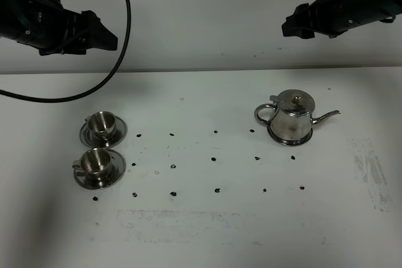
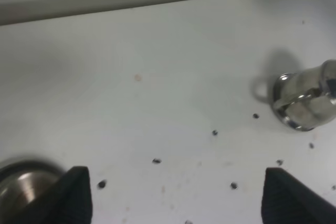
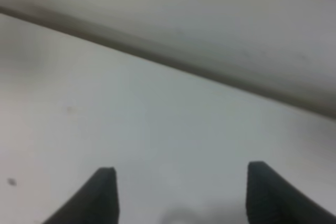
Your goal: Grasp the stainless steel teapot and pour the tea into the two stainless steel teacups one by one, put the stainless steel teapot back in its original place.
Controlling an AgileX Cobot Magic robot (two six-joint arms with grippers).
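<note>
Teapot (image 1: 293, 116) stands upright on its flat round disc (image 1: 290, 142) on the right half of the white table (image 1: 207, 230), lid on, spout pointing right and loop handle pointing left. Well apart from it, on the left half, the far cup (image 1: 101, 123) and the near cup (image 1: 95, 160) sit one behind the other on their saucers (image 1: 119, 135), which lie close together. Small black dots (image 1: 215, 158) mark the table between cups and teapot. The left gripper (image 2: 177, 171) hangs high over the back left, jaws spread wide with nothing between them. The right gripper (image 3: 182, 168) hangs high behind the teapot, equally wide and empty. A black cable (image 1: 125, 4) loops down from the left arm.
</note>
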